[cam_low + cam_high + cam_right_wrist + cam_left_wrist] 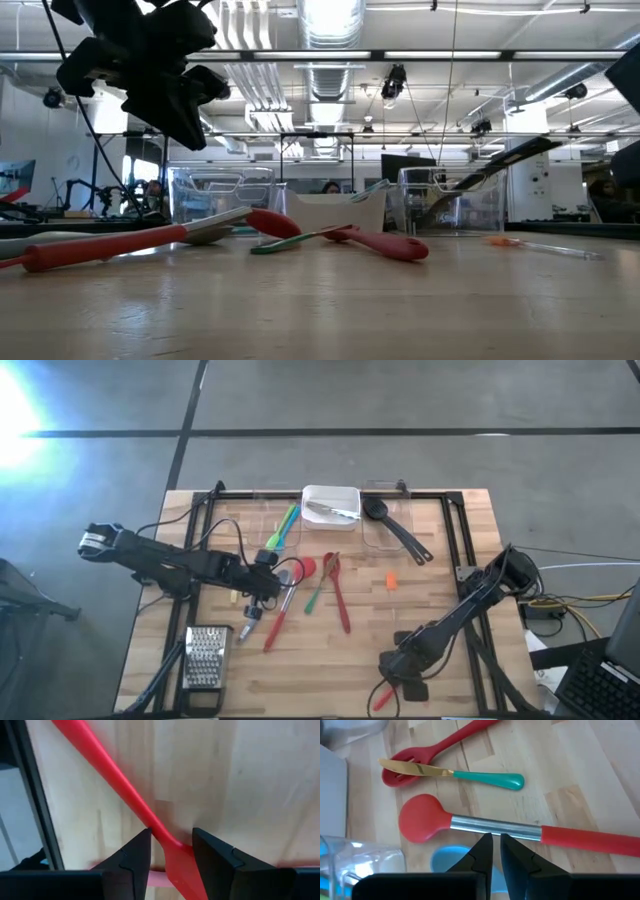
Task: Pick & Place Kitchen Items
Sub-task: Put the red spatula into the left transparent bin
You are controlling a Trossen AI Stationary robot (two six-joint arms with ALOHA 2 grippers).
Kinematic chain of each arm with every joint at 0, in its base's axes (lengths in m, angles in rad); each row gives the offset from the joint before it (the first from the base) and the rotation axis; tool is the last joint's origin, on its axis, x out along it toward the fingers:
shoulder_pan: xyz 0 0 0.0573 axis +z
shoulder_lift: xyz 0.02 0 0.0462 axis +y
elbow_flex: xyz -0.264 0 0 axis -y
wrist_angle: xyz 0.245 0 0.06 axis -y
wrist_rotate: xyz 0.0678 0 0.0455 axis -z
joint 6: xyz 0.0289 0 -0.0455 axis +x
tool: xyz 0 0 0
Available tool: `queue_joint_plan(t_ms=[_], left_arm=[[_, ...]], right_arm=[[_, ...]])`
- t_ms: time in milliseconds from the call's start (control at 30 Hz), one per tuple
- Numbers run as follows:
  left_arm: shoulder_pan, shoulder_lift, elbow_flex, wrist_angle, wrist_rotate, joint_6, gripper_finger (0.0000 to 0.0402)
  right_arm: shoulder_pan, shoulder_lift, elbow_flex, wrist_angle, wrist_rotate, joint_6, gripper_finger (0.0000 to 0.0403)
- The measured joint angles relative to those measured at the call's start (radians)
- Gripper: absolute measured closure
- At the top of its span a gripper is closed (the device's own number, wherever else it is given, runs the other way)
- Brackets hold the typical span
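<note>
Several kitchen items lie loose at mid table: a red spoon with a metal neck, a red slotted spoon, a gold-bladed knife with a teal handle and a blue piece. My left gripper hangs shut above them, well clear of the table in the low view. Near the front edge a red spatula lies flat on the wood. My right gripper is open and points down. Its fingers stand on either side of the spatula's neck, where the handle widens into the blade.
A white dish with metal cutlery stands at the back between clear bins. A black slotted spoon leans out of the right bin, and a green and a blue utensil stand in the left one. A metal grater lies front left, a small orange piece mid right.
</note>
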Motion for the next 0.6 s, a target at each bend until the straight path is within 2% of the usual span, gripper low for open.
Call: queue_joint_plan(t_ms=[200, 600], left_arm=[[0.0, 0.0, 0.0, 0.007, -0.065, 0.019, 0.036], [0.0, 0.0, 0.0, 0.006, -0.068, 0.018, 0.0361]], right_arm=[[0.006, 0.002, 0.033, -0.033, -0.004, -0.031, 0.0265], [0.017, 0.051, 0.025, -0.063, 0.006, -0.161, 0.0271]])
